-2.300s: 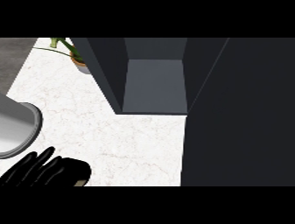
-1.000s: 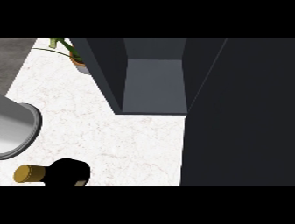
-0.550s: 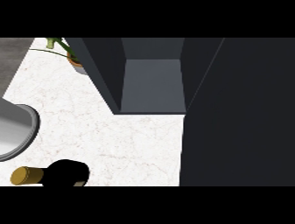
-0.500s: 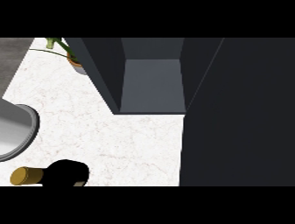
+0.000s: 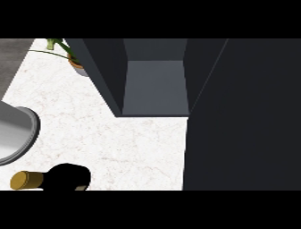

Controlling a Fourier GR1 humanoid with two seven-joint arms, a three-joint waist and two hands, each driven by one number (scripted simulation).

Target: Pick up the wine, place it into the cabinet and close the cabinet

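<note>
scanning left to right: grey cylinder (image 5: 4, 134) fills the left edge, standing on the white marble desk (image 5: 119, 143). the wine (image 5: 64, 177) sits at the bottom edge just right of it. its gold cap points left and the dark body is cut off by the frame, so i can't tell if it's resting on the desk or lifted. potted plant (image 5: 70, 56) is at the back, just left of the cabinet (image 5: 154, 85). the cabinet is open, its grey interior bare as far as it shows. the big dark panel (image 5: 252, 116) on the right is probably its swung-out door.

progress, my read: early. the wine is well apart from the cabinet opening and not inside. left to do: carry it up and right into the compartment, let go, pull clear, swing the door shut.

hand: neither hand shows clearly. the black mass by the cap could be bottle or fingers wrapped on it, can't separate them. so whether anything is gripping the wine, or how far open, i can't tell.
</note>
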